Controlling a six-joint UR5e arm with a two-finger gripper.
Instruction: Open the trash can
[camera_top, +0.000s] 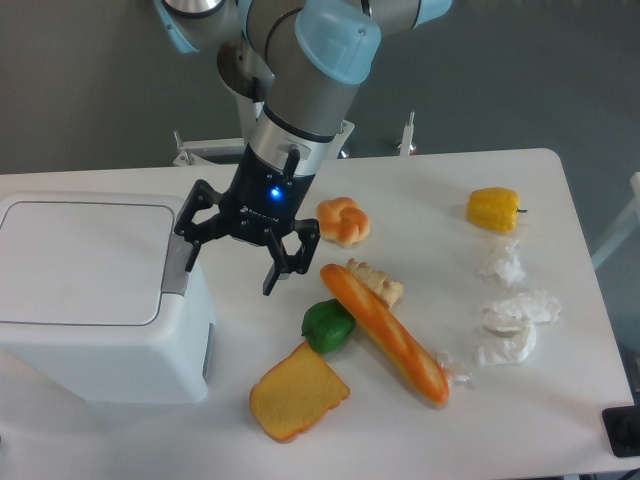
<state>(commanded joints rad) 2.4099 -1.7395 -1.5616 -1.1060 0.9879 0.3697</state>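
The table (560, 200) is white and carries all items. The trash can (95, 300), a large white bin with rounded corners, stands at the 9 o'clock side of the table; its flat lid (80, 260) lies shut, and the grey button tab (177, 266) sits on its right edge. The robot arm (300, 70) reaches down from 12 o'clock. Its gripper (231, 271) hangs just right of the tab with its fingers spread wide and nothing between them; the left finger is at the tab, though contact cannot be confirmed. A long baguette (385, 330) lies diagonally near the table centre, running toward 5 o'clock. A slice of toast (297, 392) lies at 6 o'clock, below a green pepper (327, 325) that touches the baguette. A knotted bun (343, 220) sits right of the gripper. A yellow pepper (494, 209) is at 2 o'clock, with crumpled white paper (512, 325) below it, toward 4 o'clock.
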